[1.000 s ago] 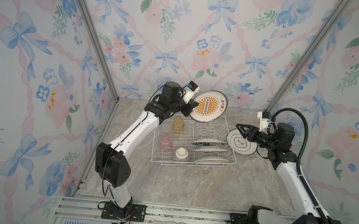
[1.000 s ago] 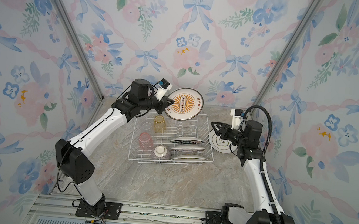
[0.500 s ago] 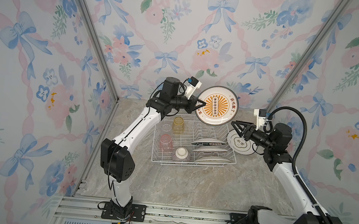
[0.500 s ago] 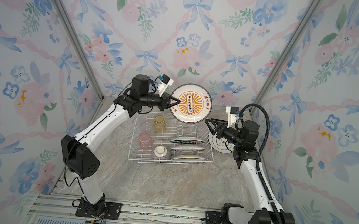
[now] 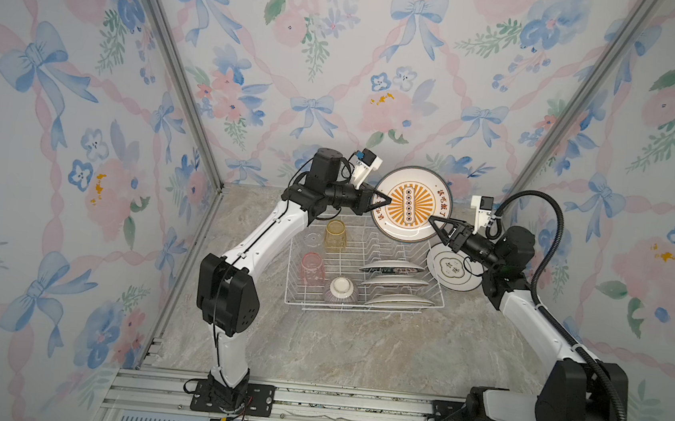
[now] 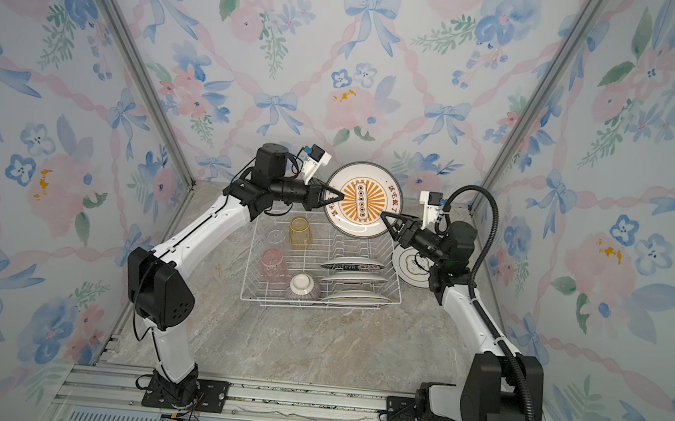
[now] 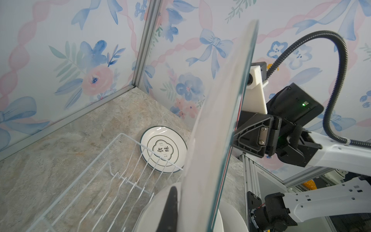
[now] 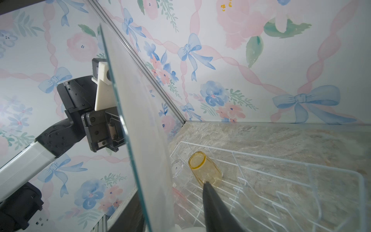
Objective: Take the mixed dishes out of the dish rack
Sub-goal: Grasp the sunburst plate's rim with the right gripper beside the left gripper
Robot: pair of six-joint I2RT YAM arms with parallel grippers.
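Compared with a second ago, the sunburst plate (image 5: 409, 203) hangs further right above the dish rack (image 5: 289, 270), with the left gripper (image 5: 384, 201) clamped on one rim so the right gripper (image 5: 435, 222), now moved in, straddles the opposite rim with jaws apart, so I'm guessing a handoff.

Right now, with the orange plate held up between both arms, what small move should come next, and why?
Probably close the right jaws on the orange plate. The left jaws grip its opposite rim above the dish rack, while the right jaws straddle the rim with a gap showing.
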